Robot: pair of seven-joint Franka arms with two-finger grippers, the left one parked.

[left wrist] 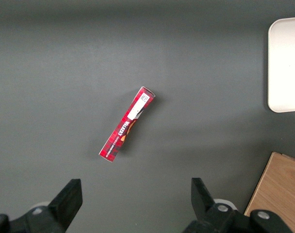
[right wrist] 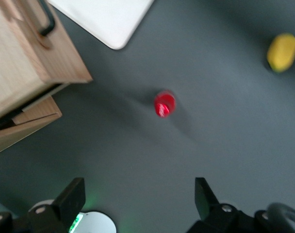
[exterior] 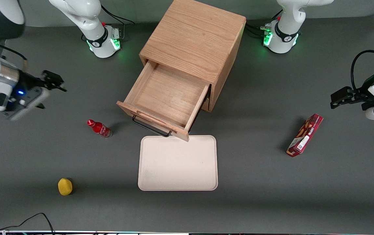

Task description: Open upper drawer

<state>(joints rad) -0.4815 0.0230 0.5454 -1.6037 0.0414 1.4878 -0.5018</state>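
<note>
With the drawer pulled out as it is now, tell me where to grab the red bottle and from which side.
Grip the red bottle around its body just below the cap, coming down from above; it stands upright and apart from the drawer and tray. The gripper, open, hangs farther from the front camera, toward the working arm's end.

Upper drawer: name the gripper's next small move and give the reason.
Probably none toward the cabinet: hold off, or ease to a parked pose. The upper drawer is already pulled far out, its bare wooden floor showing and its handle over the tray's edge. The gripper is open, holds nothing, and sits well clear, toward the working arm's end of the table.
</note>
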